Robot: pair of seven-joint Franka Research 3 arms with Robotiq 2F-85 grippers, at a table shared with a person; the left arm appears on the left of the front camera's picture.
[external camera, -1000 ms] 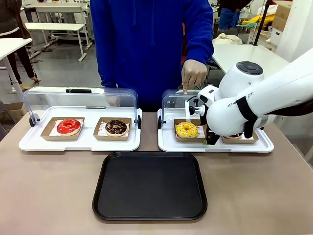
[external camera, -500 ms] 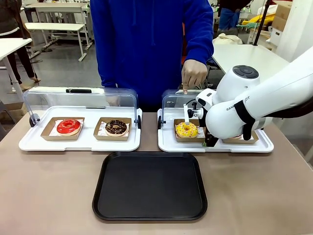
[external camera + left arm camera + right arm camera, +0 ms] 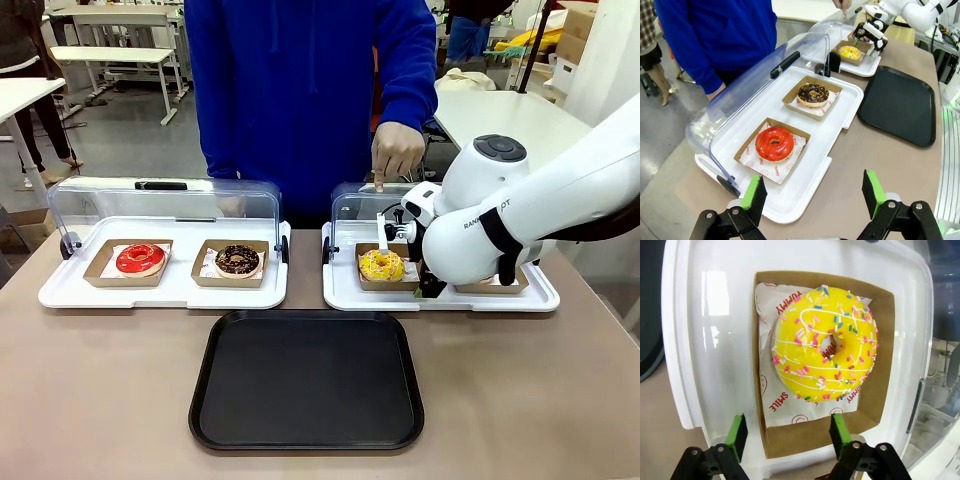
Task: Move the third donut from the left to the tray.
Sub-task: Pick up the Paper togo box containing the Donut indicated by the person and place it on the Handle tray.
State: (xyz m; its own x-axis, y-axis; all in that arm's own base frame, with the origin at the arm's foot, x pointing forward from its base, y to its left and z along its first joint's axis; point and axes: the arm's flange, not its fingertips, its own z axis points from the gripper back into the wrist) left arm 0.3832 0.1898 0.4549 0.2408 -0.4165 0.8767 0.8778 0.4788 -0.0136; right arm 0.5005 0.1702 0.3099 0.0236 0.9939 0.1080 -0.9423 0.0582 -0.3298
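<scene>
Right wrist view: donut [image 3: 824, 345], yellow icing with pale sprinkles, sits on its card [image 3: 881, 365] in the white base [image 3: 715, 340], just ahead of my right pincer [image 3: 788, 432] at 1 o'clock. Jaws wide apart, holding nothing. Front view: tray [image 3: 305, 385] at 7 o'clock from donut; my right arm [image 3: 560, 190] nearer.

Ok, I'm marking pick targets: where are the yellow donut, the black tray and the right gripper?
yellow donut [image 3: 805, 375], right wrist view, on the icing beside the hole.
black tray [image 3: 305, 380], front view, on its bare floor.
right gripper [image 3: 788, 432], right wrist view, midway between its green-padded fingertips.
</scene>
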